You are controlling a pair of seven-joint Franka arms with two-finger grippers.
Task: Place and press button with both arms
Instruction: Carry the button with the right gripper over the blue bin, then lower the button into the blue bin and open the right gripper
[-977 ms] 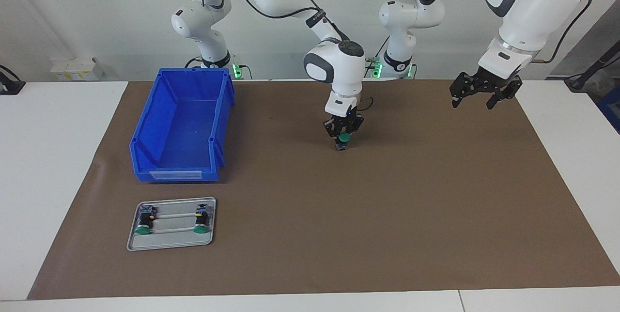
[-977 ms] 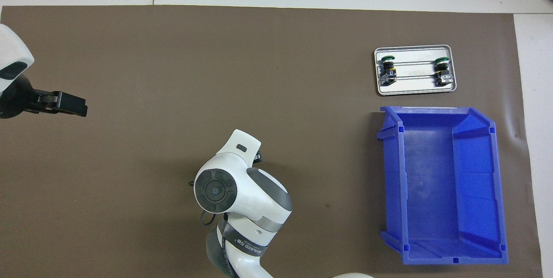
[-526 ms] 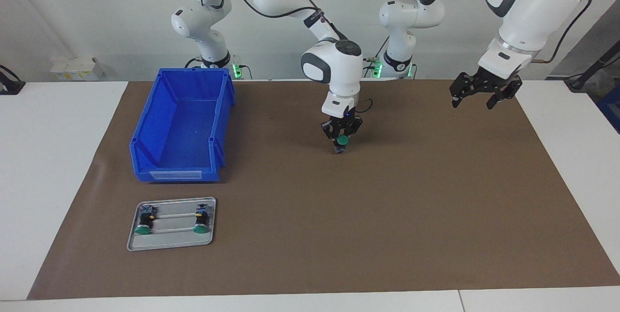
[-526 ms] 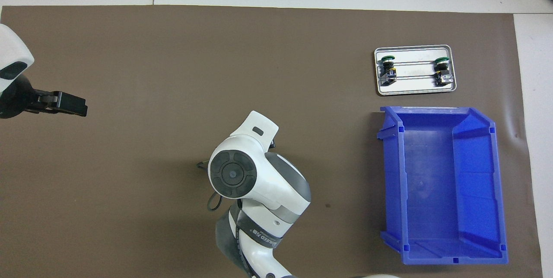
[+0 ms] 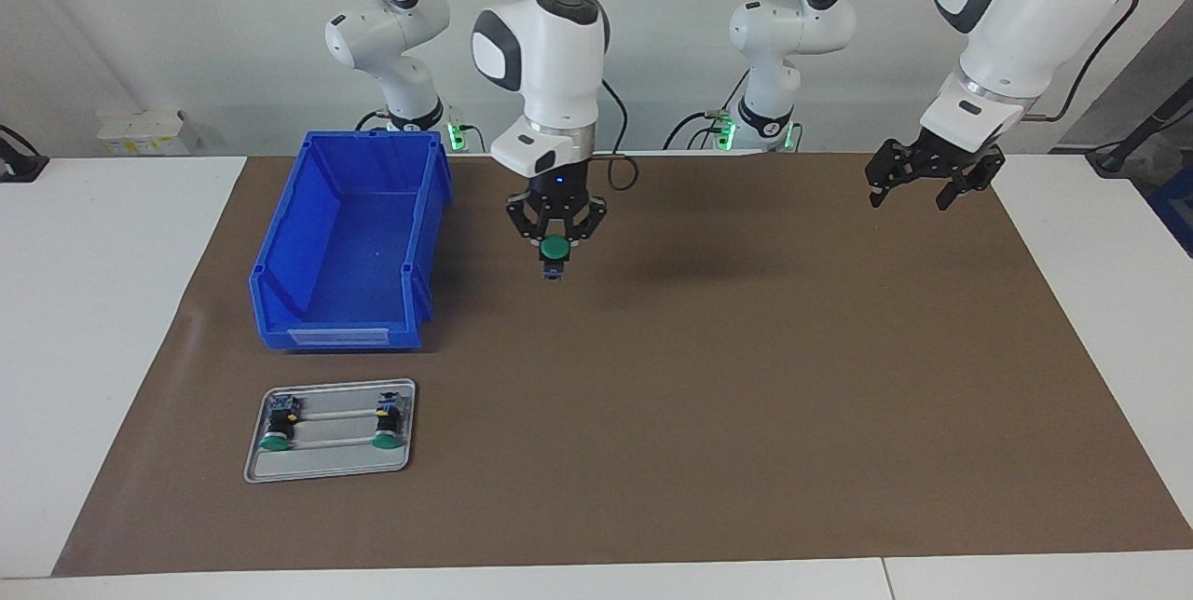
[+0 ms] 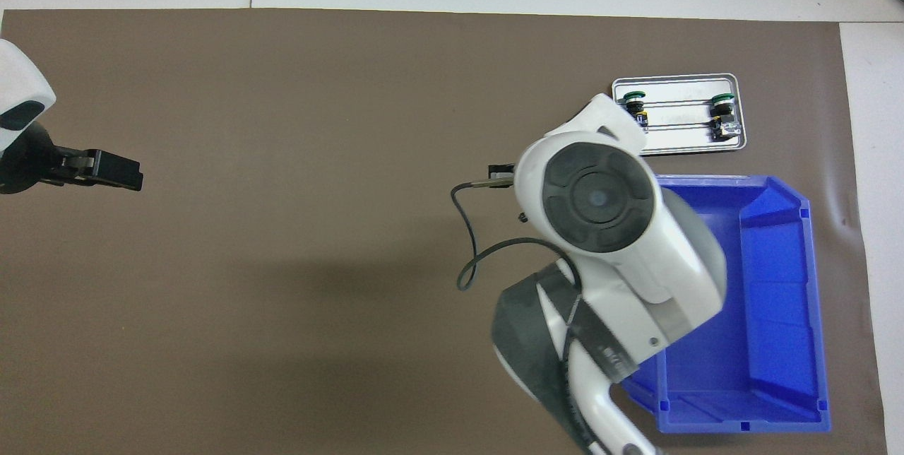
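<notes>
A button with a green cap and a black body hangs in the air with my right gripper shut on it. It is over the brown mat, beside the blue bin. The overhead view hides this gripper and its button under the right arm's wrist. Two more green-capped buttons lie on a small metal tray; overhead they show as button and button on the tray. My left gripper waits open over the mat at the left arm's end.
The blue bin stands open-topped on the mat at the right arm's end, with the tray farther from the robots than it. White tabletop borders the mat on both ends.
My right arm has lifted the button and carried it toward the right arm's end, close to the blue bin. The left arm has not moved.
</notes>
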